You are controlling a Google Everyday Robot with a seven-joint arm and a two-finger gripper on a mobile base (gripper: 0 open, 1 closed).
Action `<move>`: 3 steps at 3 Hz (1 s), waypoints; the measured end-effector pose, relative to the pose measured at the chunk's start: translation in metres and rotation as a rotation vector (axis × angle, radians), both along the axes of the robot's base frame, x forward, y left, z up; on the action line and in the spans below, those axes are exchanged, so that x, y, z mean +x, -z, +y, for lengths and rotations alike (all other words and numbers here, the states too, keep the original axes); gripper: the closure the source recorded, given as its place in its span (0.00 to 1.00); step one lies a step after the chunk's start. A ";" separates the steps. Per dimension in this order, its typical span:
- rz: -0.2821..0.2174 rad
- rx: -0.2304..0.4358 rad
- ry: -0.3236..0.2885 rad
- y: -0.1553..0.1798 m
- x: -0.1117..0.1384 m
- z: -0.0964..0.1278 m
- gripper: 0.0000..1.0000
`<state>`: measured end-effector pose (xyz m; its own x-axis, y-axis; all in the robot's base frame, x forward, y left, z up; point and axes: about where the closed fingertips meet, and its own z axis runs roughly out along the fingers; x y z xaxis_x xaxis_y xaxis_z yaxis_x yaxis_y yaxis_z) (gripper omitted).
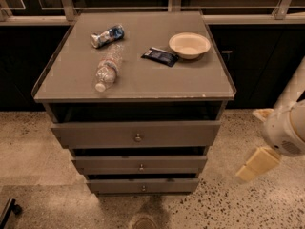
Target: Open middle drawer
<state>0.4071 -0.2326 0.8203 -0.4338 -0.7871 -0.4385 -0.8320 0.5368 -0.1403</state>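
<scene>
Tool: the tool [258,164] hangs at the lower right of the camera view, over the speckled floor [43,147], to the right of the cabinet and level with its lower drawers; it touches nothing.
Tool state: it is fully open; a cream finger pad shows below the white arm [286,133] and another behind it at the top.
Middle drawer: the middle drawer [105,164] is the second of three grey-brown fronts, with a dark gap above it.
Knob: a small round metal knob [141,167] sits at the centre of that front, well apart from the tool.
Other drawers: the top drawer [95,134] has a taller front; the lowest drawer [114,185] lies just beneath the middle one.
Tabletop: the grey tabletop [157,82] carries a plastic bottle [107,67] on its side, a blue-and-silver can on its side, a dark packet [160,56] and a pale bowl [189,45] just beside the packet.
</scene>
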 end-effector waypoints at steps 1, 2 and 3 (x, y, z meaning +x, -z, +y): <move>-0.001 -0.001 -0.001 0.000 0.000 0.000 0.00; 0.079 0.057 0.083 0.046 -0.005 -0.007 0.00; 0.133 0.107 0.159 0.106 -0.014 -0.010 0.00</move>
<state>0.3928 -0.2428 0.7147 -0.6082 -0.6565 -0.4463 -0.7432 0.6684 0.0296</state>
